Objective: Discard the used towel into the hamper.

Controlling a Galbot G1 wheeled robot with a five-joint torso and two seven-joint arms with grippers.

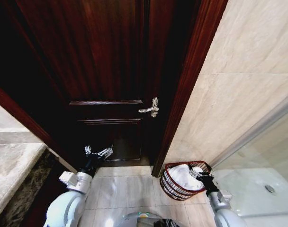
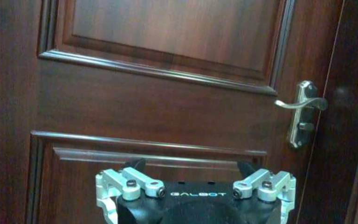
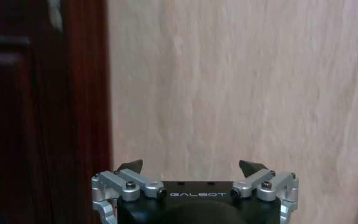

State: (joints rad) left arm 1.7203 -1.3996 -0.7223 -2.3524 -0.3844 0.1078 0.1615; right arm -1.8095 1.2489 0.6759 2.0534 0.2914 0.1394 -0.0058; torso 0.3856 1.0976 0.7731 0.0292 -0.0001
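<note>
Hamper (image 1: 175, 187): stands on the tiled floor at the foot of the beige wall, just right of the door frame and beside the glass shower panel.
Towel (image 1: 185, 177): white, lies bunched inside the hamper, filling most of it up to the rim.
Right gripper (image 1: 197, 172): hangs over the hamper's right rim, just above the towel; fingers spread apart and holding nothing. In the right wrist view (image 3: 191, 166) the two dark fingertips (image 3: 131, 165) stand wide, with the beige wall behind them. Whether it touches the towel is hard to tell from the head view.
Left gripper (image 1: 97, 152): raised in front of the lower door panel, well apart from the hamper; fingers apart and empty, also seen in the left wrist view (image 2: 191, 166).
Door (image 1: 106, 71): dark wood, closed, with a silver lever handle (image 1: 150, 109) on its right side.
</note>
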